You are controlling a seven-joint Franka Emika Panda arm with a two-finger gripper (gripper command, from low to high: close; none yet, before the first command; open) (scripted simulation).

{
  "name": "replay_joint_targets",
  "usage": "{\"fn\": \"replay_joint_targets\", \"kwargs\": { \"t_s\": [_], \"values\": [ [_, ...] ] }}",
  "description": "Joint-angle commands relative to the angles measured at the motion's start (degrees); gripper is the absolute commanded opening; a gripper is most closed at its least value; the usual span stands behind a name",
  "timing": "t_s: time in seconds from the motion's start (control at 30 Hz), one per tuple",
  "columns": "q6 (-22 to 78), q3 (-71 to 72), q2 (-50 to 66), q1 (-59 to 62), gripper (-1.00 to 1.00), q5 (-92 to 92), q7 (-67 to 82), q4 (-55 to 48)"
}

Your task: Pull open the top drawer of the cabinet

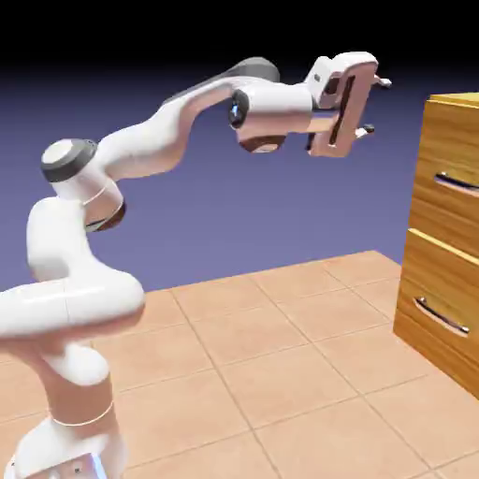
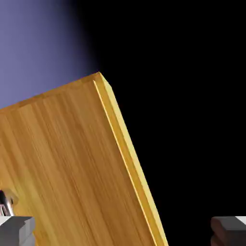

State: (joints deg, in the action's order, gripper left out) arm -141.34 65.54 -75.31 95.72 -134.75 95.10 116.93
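At the edge of a tiled table, before a blue-violet backdrop, a white robot arm [image 1: 140, 150] stretches level toward the cabinet [image 1: 440, 234], its claw [image 1: 376, 106] held high with the two fingers spread wide apart, one above the other, and nothing between them. The cabinet stands ahead of the claw, apart from it, with open air between the fingertips and the wood. The top drawer [image 1: 447, 192] sits shut, flush with the front, a little below the claw's line; its silver bar handle [image 1: 456, 181] lies forward of and beneath the lower finger. A second drawer [image 1: 435, 304] with a like handle sits further down, well under the claw. Seen from the hand itself, the wood-grain front [image 2: 72, 168] fills the lower left at a slant, its pale edge running off diagonally, and a glint of silver metal [image 2: 6, 202] shows just above the left fingertip [image 2: 17, 229]; whether that is the top handle cannot be told from so little. By the look of it, this is the approach, with the grasp not yet made. The next move would seem to call for lowering the claw to the handle's height, straddling the bar with a finger above and a finger below, closing on it, then drawing straight back.
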Motion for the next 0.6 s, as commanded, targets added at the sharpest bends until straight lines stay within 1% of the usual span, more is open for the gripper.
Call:
{"fn": "replay_joint_targets", "kwargs": {
  "t_s": [0.0, 0.33, 0.4, 0.57],
  "values": [
    [0.59, 1.19, -0.77, 1.75, 0.0, -2.44, 2.5, -0.8],
    [6.51, 13.06, -8.5, 19.21, 0.0, -26.84, 27.4, -8.78],
    [6.52, 13.08, -8.51, 19.24, 0.0, -26.89, 27.45, -8.79],
    [2.58, 14.23, -8.62, 25.7, 0.0, -27.06, 25.83, -19.17]
  ]
}}
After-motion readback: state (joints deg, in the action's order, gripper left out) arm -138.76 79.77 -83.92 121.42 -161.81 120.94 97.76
